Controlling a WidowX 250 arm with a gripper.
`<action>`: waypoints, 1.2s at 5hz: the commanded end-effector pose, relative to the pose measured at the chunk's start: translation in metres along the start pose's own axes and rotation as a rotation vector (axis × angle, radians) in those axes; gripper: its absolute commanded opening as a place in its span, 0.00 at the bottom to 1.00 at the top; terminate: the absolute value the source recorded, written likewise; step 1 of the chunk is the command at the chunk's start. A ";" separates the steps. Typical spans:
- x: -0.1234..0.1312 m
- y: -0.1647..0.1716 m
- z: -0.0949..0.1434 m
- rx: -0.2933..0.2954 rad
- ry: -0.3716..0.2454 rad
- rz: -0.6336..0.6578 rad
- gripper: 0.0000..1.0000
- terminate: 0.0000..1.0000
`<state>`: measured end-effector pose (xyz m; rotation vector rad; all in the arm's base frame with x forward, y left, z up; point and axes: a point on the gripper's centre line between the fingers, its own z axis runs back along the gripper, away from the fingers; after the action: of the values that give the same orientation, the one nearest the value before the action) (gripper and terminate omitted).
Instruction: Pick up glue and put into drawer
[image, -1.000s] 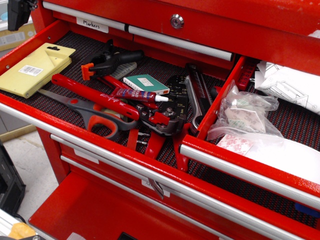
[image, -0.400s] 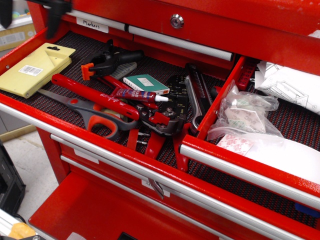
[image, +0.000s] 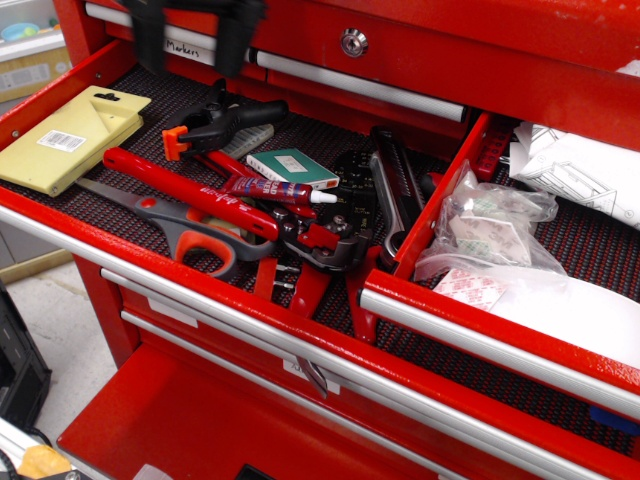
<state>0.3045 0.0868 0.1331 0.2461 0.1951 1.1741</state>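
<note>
The glue (image: 272, 189), a slim tube with a blue and red label and a white nozzle pointing right, lies in the open red drawer (image: 150, 262) on top of the red-handled pliers (image: 190, 195). My gripper (image: 192, 42) is black and blurred at the top left, above the drawer's back edge. Its two fingers (image: 150, 45) stand apart with nothing between them. It is well up and to the left of the glue and does not touch it.
A green-and-white flat box (image: 293, 168) lies just behind the glue. A black clamp (image: 220, 120), a yellow pack (image: 70, 138), orange-handled scissors (image: 195, 235) and a crimper (image: 350, 205) crowd the drawer. The right compartment holds plastic bags (image: 490, 235). A lower drawer (image: 170, 420) is open.
My gripper has moved to the right along the top edge, from the far upper left corner to above the drawer's back left. The glue and the tools have not moved.
</note>
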 end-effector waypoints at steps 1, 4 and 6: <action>-0.023 -0.028 0.016 -0.145 -0.143 0.265 1.00 0.00; -0.040 -0.029 -0.021 -0.196 -0.172 0.477 1.00 0.00; -0.035 -0.032 -0.048 -0.269 -0.196 0.508 1.00 0.00</action>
<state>0.3011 0.0349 0.0595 0.1953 -0.1809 1.6214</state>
